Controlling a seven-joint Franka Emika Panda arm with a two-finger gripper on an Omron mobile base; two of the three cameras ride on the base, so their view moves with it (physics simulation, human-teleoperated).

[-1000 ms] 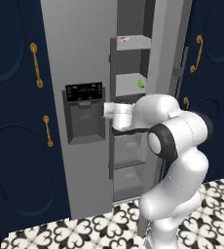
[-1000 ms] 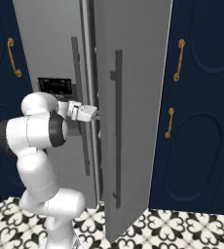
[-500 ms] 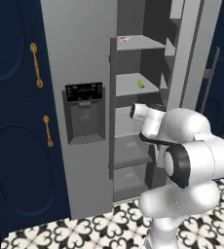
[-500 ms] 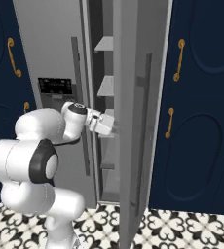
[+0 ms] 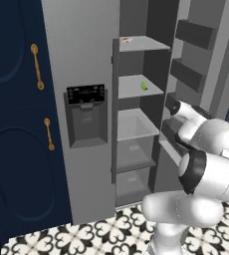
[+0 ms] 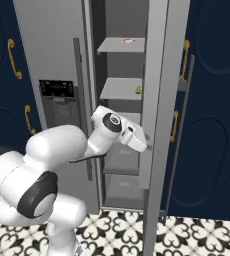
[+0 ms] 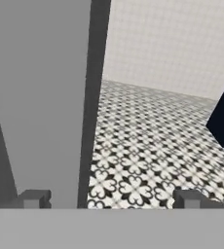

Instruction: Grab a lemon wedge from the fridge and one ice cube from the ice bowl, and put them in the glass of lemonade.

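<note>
Beside the open right-hand door [image 6: 154,100] of the fridge [image 5: 81,74], the white arm reaches toward the door's inner face, and its pincer [image 7: 111,198] stands released, jaws spread wide with nothing between them. One fingertip [image 7: 33,198] lies against the grey door panel, next to a dark vertical bar [image 7: 92,102]; the other is seen over patterned floor tile [image 7: 153,155]. Inside the compartment, the lemon wedge [image 5: 143,85] rests on the second shelf [image 5: 134,89] from the top, near its right edge, well apart from the pincer. A dark dispenser panel [image 5: 86,117] occupies the closed left door.
</note>
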